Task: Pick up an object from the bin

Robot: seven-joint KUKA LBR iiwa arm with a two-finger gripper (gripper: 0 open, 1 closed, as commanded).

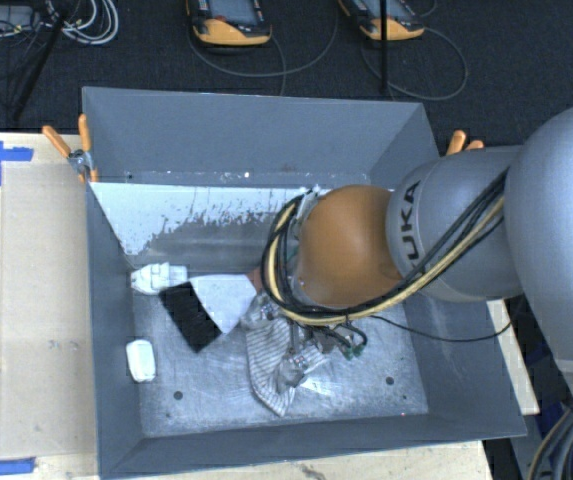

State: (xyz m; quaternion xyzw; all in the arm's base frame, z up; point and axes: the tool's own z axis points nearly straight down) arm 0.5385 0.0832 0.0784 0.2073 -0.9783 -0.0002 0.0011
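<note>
Grey-and-white checked cloth (pixel 264 380) lies crumpled on the bin floor, a little right of the middle and near the front wall. Its upper part is covered by the gripper (pixel 301 356), which is down on it. The gripper's metal tip is lost among the folds and shaded by the arm's orange cover (pixel 341 243) and looped cables (pixel 284 268), so I cannot tell how far open it stands or whether it has any cloth in its hold. Just left of the cloth a flat black rectangular slab (pixel 189 316) lies askew, its right side against a white, soft-looking folded piece (pixel 228 296) whose far edge runs under the orange cover. Further left sit a small white crumpled item (pixel 156 278) by the back slope and a white rounded block (pixel 140 360), apart from the rest. The grey metal bin (pixel 116 398) has a scuffed, speckled floor
</note>
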